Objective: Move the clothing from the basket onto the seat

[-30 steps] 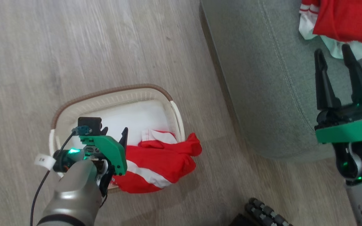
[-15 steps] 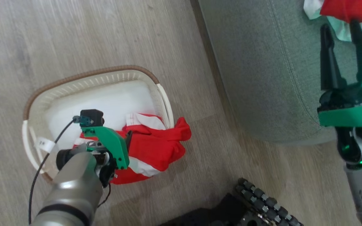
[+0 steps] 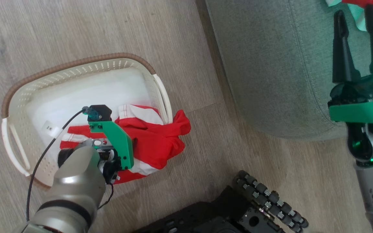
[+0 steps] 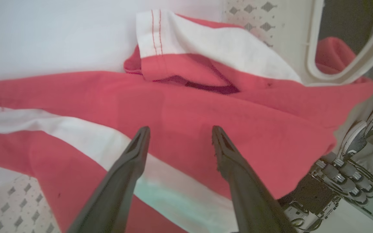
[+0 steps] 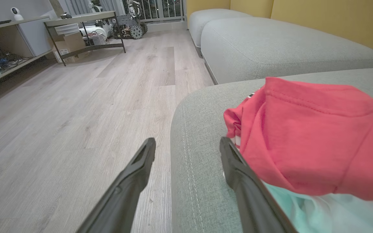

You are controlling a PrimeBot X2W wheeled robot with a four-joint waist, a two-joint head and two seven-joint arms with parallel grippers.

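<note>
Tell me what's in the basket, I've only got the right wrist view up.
Observer: One red garment with white stripes lies in the basket, one end spilling over its side.
Operator: Where's the left gripper?
Observer: The left gripper is poised over that garment, jaws open, nothing held.
Operator: And where is the seat from there?
Observer: In the head view the seat is to the basket's right, with a strip of floor between them.
</note>
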